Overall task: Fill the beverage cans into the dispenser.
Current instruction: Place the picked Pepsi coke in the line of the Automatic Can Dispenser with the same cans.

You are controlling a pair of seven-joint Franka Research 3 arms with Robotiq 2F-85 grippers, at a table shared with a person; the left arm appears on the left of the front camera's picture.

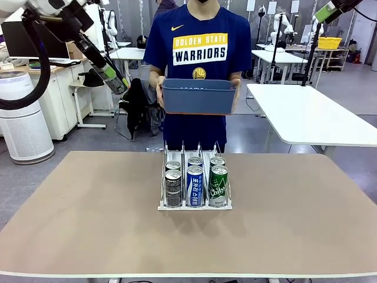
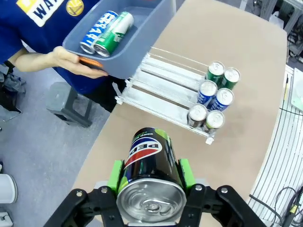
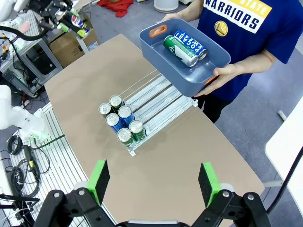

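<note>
My left gripper (image 2: 150, 176) is shut on a black Pepsi can (image 2: 149, 158), held high off the table's left side; in the front view the left gripper (image 1: 111, 76) hangs at the upper left. The dispenser (image 1: 194, 206) stands mid-table with two beverage cans in each lane: black (image 1: 173, 188), blue-and-white (image 1: 195, 186) and green (image 1: 218, 186) in front. The lanes' far halves (image 2: 163, 87) are bare. My right gripper (image 3: 154, 182) is open and empty, high above the table's right side, and appears as the right gripper (image 1: 330, 10) at the top right.
A person at the far edge holds a blue-grey bin (image 1: 198, 97) in both hands just behind the dispenser. In the bin (image 3: 208, 71) lie a green can (image 3: 180, 49) and a blue-and-white can (image 3: 190, 42). A white table (image 1: 312, 115) stands beyond on the right.
</note>
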